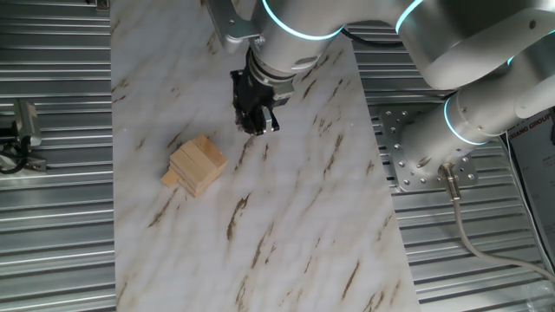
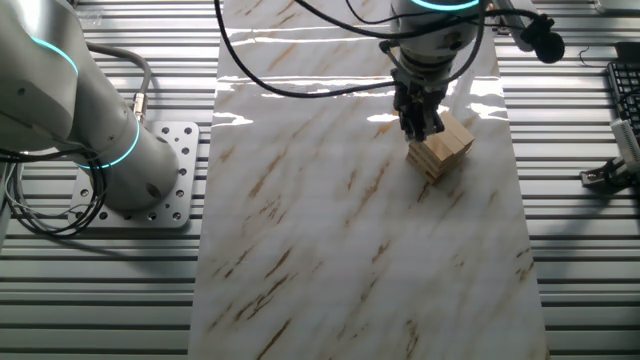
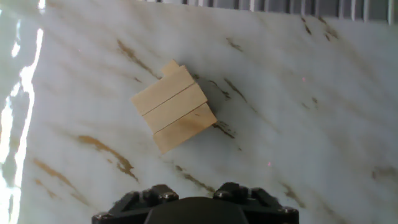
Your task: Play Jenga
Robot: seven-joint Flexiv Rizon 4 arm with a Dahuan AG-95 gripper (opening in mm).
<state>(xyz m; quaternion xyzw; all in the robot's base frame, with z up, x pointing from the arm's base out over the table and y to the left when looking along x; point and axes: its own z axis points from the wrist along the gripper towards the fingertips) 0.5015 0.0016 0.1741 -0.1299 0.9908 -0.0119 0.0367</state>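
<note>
Hand view: Jenga (image 3: 175,108) apart from tool (image 3: 195,205).

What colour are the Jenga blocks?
The small stack of rectangular wooden Jenga blocks is plain light tan, unpainted; the hand view shows it best.

Robotics lab or test cell, not a home. Worktop (image 2: 300,250) is a marble-pattern sheet laid over ribbed aluminium decking (image 1: 52,243). Silver robot arm (image 1: 486,52) with glowing cyan joint rings is bolted to a perforated metal base plate (image 2: 180,180). Loose black cables (image 2: 300,60) hang across the bench, a grey cable (image 1: 468,234) trails from the base. Keyboard edge (image 2: 625,90) at the far side, clamp hardware (image 1: 22,130) on the decking.
</note>
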